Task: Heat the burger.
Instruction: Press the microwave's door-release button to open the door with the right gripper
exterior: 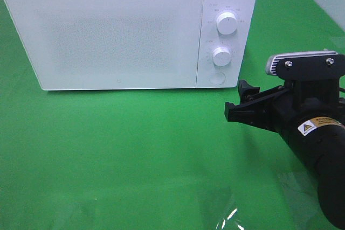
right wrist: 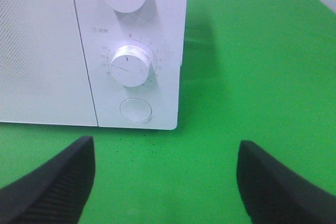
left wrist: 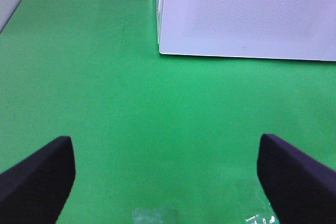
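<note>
Nearest, at the lower right of the high view, the right gripper [exterior: 237, 99] hangs over the green cloth [exterior: 135, 149] with its black fingers [right wrist: 52, 182] spread wide and nothing between them. It points at the control panel of the white microwave [exterior: 118, 30] in the upper left, where a round button [right wrist: 136, 110] sits below the lower dial [right wrist: 128, 65] and the upper dial [exterior: 227, 23]. The left gripper [left wrist: 168, 177], seen only from its own wrist, is likewise spread and empty over the cloth, facing the left front corner of the microwave, whose door [exterior: 108, 33] is shut. The burger shows in no view, so I cannot tell where it is.
</note>
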{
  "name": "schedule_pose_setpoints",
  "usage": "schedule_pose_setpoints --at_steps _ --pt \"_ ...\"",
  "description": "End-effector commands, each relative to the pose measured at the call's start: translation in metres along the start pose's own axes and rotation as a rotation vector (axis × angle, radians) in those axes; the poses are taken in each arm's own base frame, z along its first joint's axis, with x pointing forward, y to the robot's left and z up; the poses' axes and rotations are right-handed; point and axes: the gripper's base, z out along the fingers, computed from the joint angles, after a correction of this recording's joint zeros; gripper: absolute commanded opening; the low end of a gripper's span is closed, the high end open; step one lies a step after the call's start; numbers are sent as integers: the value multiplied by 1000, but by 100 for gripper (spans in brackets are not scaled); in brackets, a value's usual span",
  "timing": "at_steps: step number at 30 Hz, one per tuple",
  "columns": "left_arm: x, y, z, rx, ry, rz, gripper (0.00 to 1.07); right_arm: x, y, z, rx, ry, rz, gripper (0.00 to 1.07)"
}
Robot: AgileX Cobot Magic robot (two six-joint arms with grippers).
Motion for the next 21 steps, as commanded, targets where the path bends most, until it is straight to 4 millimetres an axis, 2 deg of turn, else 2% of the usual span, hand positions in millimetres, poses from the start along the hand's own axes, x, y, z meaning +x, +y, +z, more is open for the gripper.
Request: schedule_pose_setpoints --at_steps 1,2,6,9,11,12,13,16,17,18,20,21 --pt "1 -1 -1 6 -20 -5 86 0 3 1 -7 -4 122 73" --pt "1 -1 -1 6 -20 -5 86 0 3 1 -7 -4 122 73" --pt "1 -1 -1 6 -20 -5 86 0 3 1 -7 -2 368 68" --pt "1 -1 -1 6 -20 -5 86 0 3 1 -8 -2 419 66" --pt "1 -1 -1 6 -20 -5 86 0 3 1 -8 -1 638 57" --pt "1 -1 -1 6 -20 -5 86 0 3 1 -8 -1 638 57" --pt "1 -1 -1 6 -20 -5 86 0 3 1 -9 -1 744 51" --pt "1 -1 -1 6 -20 -5 86 0 3 1 -9 0 798 48" --pt "1 -1 -1 6 -20 -5 86 0 3 1 -11 2 904 41" --pt "1 -1 -1 6 -20 -5 86 0 3 1 -11 2 904 41" --pt "1 -1 -1 6 -20 -5 86 1 5 1 -23 21 1089 22" --pt "1 -1 -1 6 -20 -5 86 1 5 1 -23 21 1089 22"
